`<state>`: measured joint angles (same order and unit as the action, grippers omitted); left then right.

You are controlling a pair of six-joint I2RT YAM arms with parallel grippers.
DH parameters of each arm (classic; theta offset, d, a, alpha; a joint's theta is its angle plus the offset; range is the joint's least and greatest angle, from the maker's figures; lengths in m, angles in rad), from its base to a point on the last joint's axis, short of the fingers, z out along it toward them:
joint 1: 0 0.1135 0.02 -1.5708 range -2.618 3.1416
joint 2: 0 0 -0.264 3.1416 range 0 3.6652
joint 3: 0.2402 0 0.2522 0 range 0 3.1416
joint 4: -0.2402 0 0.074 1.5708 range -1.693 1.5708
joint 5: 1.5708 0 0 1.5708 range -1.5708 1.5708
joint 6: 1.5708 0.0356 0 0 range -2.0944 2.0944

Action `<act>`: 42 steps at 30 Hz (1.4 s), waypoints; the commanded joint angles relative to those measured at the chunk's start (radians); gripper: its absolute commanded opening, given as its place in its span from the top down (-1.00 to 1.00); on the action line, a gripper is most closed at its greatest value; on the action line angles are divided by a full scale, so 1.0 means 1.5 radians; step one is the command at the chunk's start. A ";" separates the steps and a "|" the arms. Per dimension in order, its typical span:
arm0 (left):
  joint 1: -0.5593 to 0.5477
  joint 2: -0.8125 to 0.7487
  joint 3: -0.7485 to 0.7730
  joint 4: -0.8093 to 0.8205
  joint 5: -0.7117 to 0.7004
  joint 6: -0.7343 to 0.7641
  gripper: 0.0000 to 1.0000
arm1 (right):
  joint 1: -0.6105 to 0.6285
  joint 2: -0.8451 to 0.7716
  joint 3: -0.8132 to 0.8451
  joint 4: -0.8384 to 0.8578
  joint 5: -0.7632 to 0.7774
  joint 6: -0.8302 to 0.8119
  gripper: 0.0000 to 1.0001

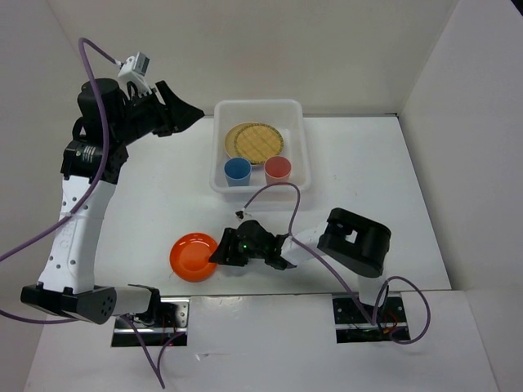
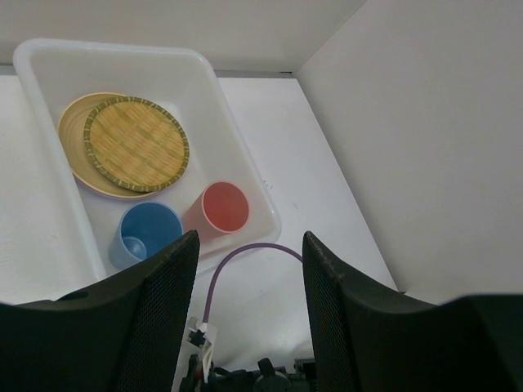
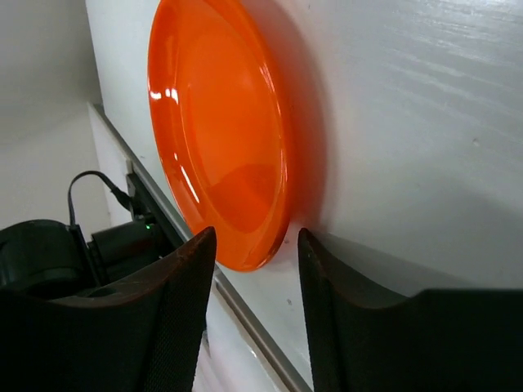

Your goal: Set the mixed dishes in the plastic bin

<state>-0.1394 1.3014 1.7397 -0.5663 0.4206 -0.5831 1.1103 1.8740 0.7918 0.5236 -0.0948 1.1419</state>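
The white plastic bin (image 1: 299, 137) stands at the back centre. It holds a woven tan disc (image 1: 256, 140) on a pale yellow plate (image 2: 72, 155), a blue cup (image 1: 237, 171) and a pink-red cup (image 1: 278, 169). An orange plate (image 1: 193, 256) lies on the table near the front. My right gripper (image 1: 219, 254) is open, low at the plate's right edge; in the right wrist view its jaws straddle the plate's rim (image 3: 274, 237) without closing on it. My left gripper (image 1: 196, 112) is open and empty, raised left of the bin.
White walls enclose the table at the back and right. A purple cable (image 1: 274, 189) arches above the right arm just in front of the bin. The table's front edge and the arm mounts (image 1: 151, 314) lie just in front of the orange plate.
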 commanded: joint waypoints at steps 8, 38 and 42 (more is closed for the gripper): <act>0.004 -0.012 -0.005 0.025 0.017 -0.007 -0.22 | -0.028 0.073 -0.006 0.145 -0.052 0.040 0.25; 0.010 0.005 0.039 -0.007 0.017 0.005 -0.22 | 0.039 -0.330 0.116 -0.308 0.211 -0.130 1.00; 0.010 -0.014 0.045 0.016 0.017 -0.014 -0.22 | -0.101 -0.418 0.151 -0.350 0.182 -0.167 1.00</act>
<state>-0.1314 1.3182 1.7634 -0.5922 0.4255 -0.5838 1.0916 1.3384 0.9512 0.0738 0.1123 0.9695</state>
